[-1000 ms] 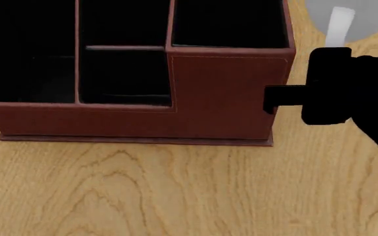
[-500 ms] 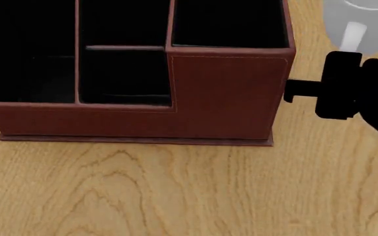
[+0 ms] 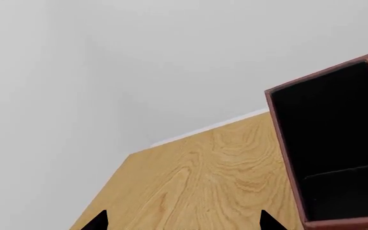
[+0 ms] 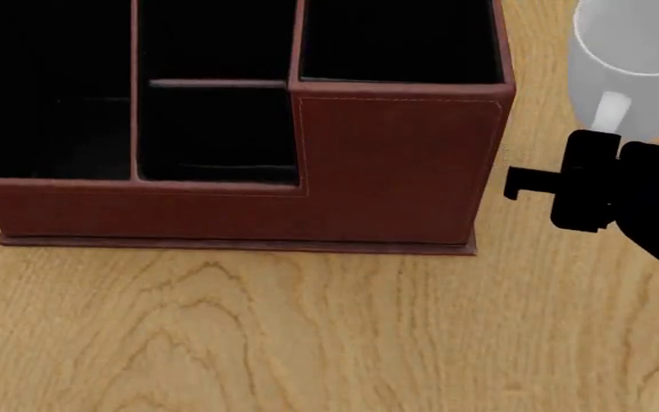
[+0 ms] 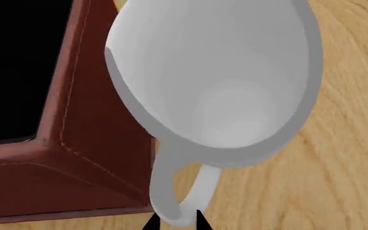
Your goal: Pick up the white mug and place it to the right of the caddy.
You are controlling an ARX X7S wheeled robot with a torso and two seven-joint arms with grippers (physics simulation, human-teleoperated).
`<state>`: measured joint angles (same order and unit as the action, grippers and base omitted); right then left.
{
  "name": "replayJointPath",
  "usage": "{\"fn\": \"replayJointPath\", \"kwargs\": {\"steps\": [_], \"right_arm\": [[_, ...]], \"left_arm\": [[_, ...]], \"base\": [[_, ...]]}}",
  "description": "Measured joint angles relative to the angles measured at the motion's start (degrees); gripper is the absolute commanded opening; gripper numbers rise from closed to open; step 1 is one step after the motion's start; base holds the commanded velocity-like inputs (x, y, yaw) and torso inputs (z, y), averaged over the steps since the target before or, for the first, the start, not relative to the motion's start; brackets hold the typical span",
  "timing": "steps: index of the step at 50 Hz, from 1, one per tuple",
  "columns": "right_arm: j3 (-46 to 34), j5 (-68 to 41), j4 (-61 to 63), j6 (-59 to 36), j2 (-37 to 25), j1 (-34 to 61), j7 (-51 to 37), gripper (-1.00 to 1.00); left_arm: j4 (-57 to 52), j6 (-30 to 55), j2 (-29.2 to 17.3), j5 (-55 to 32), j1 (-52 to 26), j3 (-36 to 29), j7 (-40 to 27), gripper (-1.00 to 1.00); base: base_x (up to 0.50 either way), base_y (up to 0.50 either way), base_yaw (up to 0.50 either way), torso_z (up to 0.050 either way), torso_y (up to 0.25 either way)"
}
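while the right end effector (image 5: 174, 221) pinches the white mug (image 5: 222, 91) handle, mug and caddy (image 4: 238, 129) compartments (black-lined) hold nothing.

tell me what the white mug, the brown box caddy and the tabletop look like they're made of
The plain white mug with a loop handle looks like glazed ceramic: smooth, with soft sheen inside the bowl. The reddish-brown box caddy looks like leather or faux leather, with stitch lines along its edges and matte black lining. The light tabletop looks like wood or wood veneer, judging by its grain pattern.
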<state>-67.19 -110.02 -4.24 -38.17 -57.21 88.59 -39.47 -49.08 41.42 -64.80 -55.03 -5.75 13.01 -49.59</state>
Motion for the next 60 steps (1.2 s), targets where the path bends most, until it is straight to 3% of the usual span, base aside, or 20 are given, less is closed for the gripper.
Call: {"fn": "replayJointPath", "kwargs": {"steps": [34, 60], "right_arm": [[-4.56, 8.6, -18.75, 2.13, 8.96, -4.16, 10.34, -1.0], [-6.81, 12.1, -29.36, 3.43, 15.55, -6.27, 16.41, -1.0]], "left_arm": [[0.64, 2.72, -0.18, -1.01, -7.35, -5.92, -1.37, 1.0], [0.86, 2.29, -0.01, 0.1, -6.15, -5.89, -1.13, 1.0]], "base": [[0.0, 0.0, 0.0, 0.0, 0.001], [0.0, 0.0, 0.0, 0.0, 0.001]]}}
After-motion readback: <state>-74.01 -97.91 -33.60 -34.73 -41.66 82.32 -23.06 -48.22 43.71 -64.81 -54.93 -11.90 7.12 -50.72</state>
